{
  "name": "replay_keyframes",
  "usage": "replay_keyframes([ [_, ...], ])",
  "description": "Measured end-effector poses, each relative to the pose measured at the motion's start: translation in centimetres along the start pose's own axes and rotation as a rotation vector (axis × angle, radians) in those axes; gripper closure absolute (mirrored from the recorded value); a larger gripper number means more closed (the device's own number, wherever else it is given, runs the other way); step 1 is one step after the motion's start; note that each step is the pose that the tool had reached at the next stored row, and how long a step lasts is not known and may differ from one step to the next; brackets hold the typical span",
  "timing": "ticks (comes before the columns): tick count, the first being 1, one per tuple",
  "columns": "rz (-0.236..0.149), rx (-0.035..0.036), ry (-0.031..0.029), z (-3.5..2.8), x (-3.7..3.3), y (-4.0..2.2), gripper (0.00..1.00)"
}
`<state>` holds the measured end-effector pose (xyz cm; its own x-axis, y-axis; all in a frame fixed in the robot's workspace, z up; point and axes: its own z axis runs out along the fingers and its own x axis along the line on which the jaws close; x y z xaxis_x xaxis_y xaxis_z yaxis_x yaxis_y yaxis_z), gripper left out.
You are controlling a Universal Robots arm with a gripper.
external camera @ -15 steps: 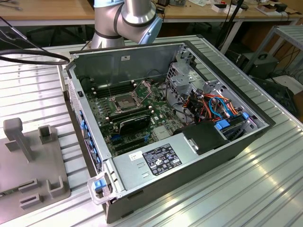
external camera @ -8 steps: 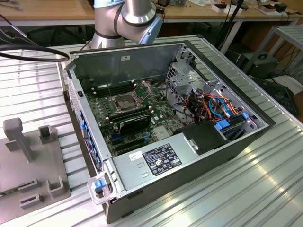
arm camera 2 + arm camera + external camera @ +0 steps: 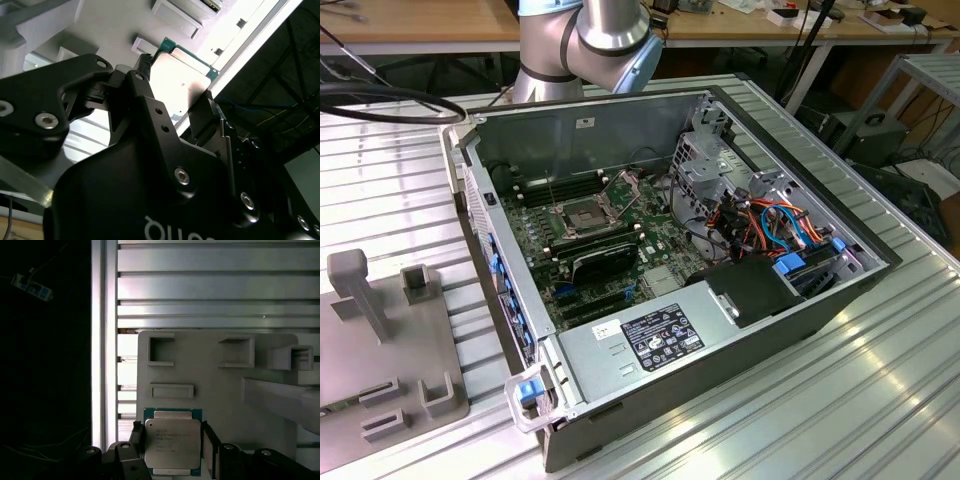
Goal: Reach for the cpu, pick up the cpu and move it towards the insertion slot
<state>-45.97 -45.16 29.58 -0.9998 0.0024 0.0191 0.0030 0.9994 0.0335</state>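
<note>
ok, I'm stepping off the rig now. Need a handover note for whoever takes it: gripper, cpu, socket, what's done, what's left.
Gripper: shut on the cpu, with a finger against each of two opposite edges in both wrist views.
Cpu: metal face towards the first wrist camera, over the grey fixture plate. It is off the plate.
Insertion slot: inside the open computer case in the exterior view, metal frame hinged up, dark centre showing.
Done: reach, grip and lift.
Left: the move to the slot; the cpu is over the plate, not the case.
</note>
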Motion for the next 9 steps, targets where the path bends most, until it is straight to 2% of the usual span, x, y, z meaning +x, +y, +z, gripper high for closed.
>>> replay_keyframes([
  [9, 0.000, -0.0001, 0.0013, -0.49, 0.00, 0.02, 0.45],
])
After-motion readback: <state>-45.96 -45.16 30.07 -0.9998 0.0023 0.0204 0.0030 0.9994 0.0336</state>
